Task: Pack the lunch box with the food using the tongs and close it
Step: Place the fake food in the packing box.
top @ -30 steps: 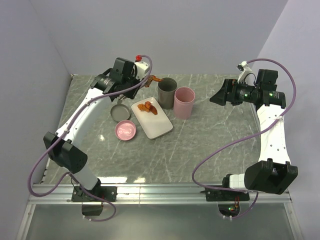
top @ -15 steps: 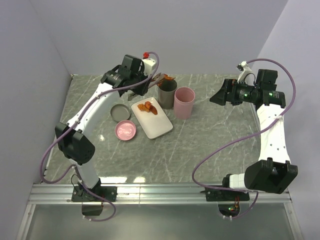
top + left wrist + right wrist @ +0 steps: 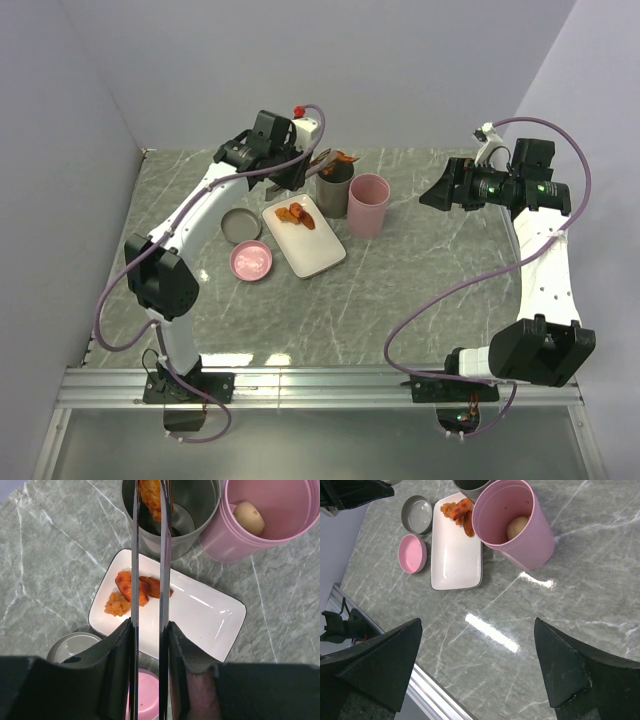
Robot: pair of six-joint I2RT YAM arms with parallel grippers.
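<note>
The left jaws grasp the tongs (image 3: pixel 135 555), which pinch a fried piece (image 3: pixel 151 497) over the lunch box (image 3: pixel 197 505); the right jaws gape empty. Released off-centre, the piece could glance off the rim onto the tabletop (image 3: pixel 50 555).

You have a veined grey-green marble-look counter (image 3: pixel 430 290) boxed in by plain pale walls.

The counter is glossy with thin white veins, and in your right wrist view a bright streak of reflected light (image 3: pixel 487 629) lies across it. A back wall (image 3: pixel 400 70), a left wall (image 3: pixel 50 200) and a right wall (image 3: pixel 605 90), all flat lavender-grey and bare, rise from its edges and meet in two corners. Along the near edge you see a silver metal rail (image 3: pixel 320 385), with a dull grey surface below it.
</note>
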